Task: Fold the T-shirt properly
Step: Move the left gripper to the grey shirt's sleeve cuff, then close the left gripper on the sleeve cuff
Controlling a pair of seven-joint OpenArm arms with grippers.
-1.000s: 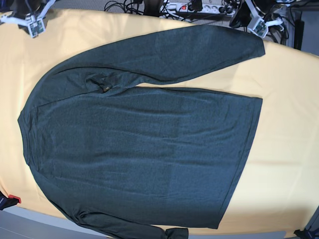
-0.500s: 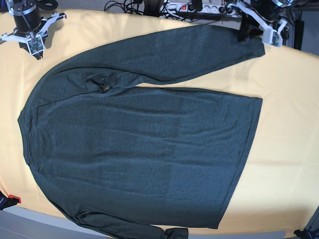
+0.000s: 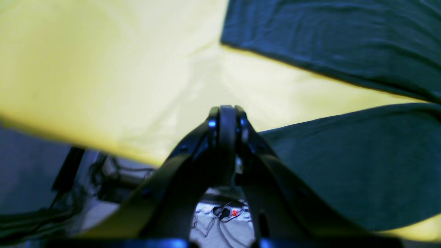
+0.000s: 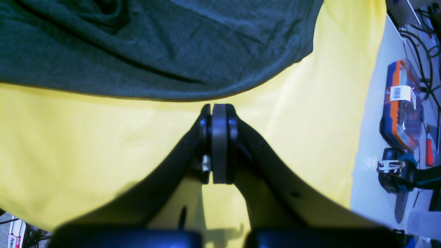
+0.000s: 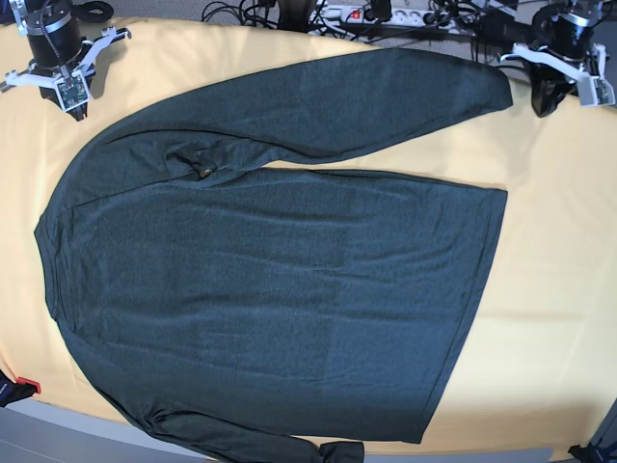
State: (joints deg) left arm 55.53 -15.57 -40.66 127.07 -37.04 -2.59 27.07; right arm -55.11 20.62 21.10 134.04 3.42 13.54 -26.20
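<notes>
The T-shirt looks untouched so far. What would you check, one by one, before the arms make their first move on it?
1. T-shirt spread flat on the yellow table cover: ok, though one small wrinkle sits near the armpit.
2. Far sleeve lying fully on the table: ok.
3. Near sleeve: not ok, it runs past the table's front edge and its end is bunched.
4. Left gripper free of fabric: ok, shut on nothing, beside the far sleeve's cuff.
5. Right gripper free of fabric: ok, shut on nothing, over bare cover near the shoulder.
6. Jaws ready to grasp: not ok, both must open first.
</notes>
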